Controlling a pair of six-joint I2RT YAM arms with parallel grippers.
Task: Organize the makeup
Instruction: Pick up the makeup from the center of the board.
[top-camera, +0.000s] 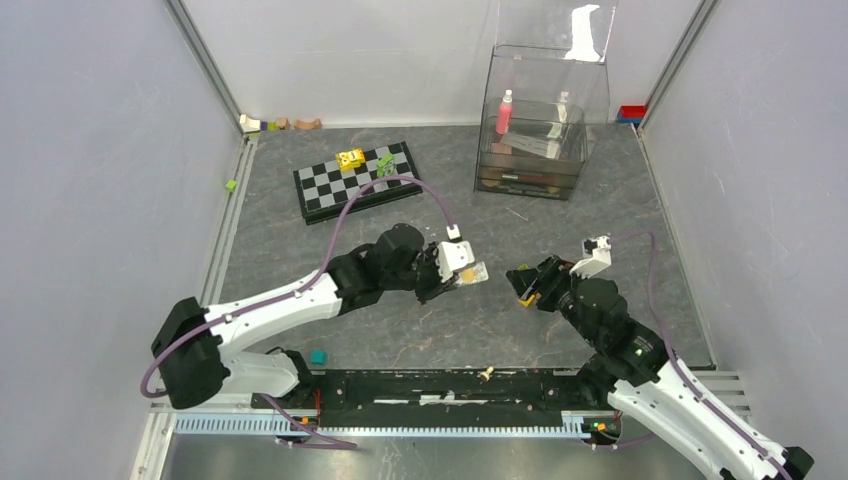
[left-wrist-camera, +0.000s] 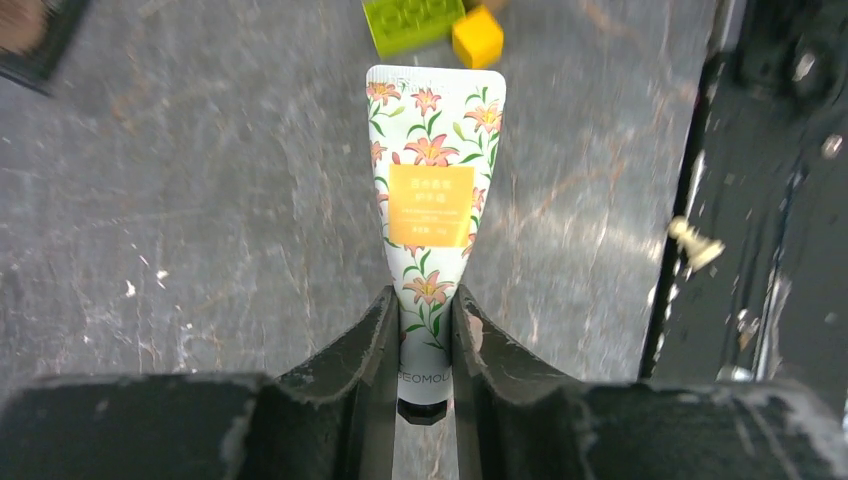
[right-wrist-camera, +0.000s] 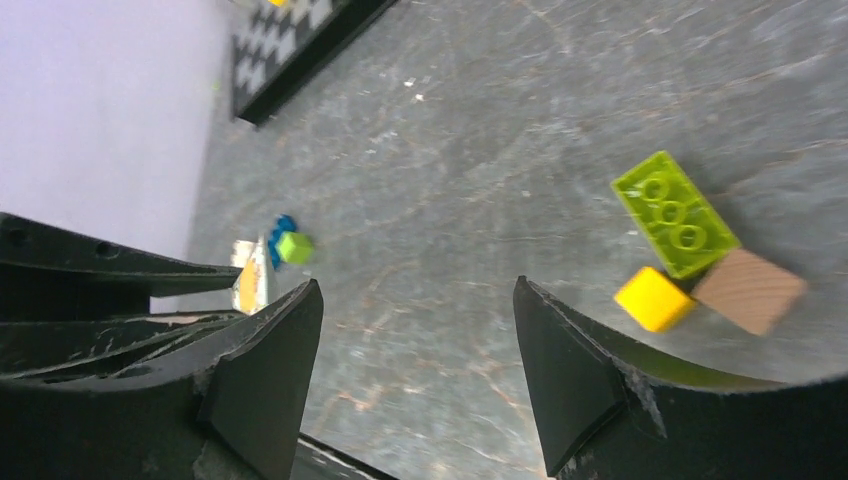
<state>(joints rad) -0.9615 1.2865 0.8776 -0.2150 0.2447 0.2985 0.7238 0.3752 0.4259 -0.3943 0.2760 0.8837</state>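
Bench (top-camera: 400, 330) of grey stone pattern carries everything I see. At its far right side stands a clear organiser box (top-camera: 545, 70) with drawers, and a pink bottle (top-camera: 504, 112) stands upright in its upper part. To the left of the box, also on the far side, lies the black-and-white chessboard (top-camera: 357, 180) with some small yellow and green toys on it.

My left hand (left-wrist-camera: 425, 315) is in the middle of the bench and is clenched on the cream tube (left-wrist-camera: 433, 190). The fingers press the cap end from both sides, and the flat end with the orange flowers and orange label points away from the hand. The tube does not touch the bench.

My right hand (right-wrist-camera: 415, 340) is near it on the right, released, with the fingers wide apart and only bare bench between them.

Just beyond the flat end of the tube lie a green brick (right-wrist-camera: 675, 214), a yellow cube (right-wrist-camera: 653, 298) touching it, and a wooden block (right-wrist-camera: 750, 290) beside the cube. A small cream chess piece (left-wrist-camera: 694, 243) lies at the near edge.
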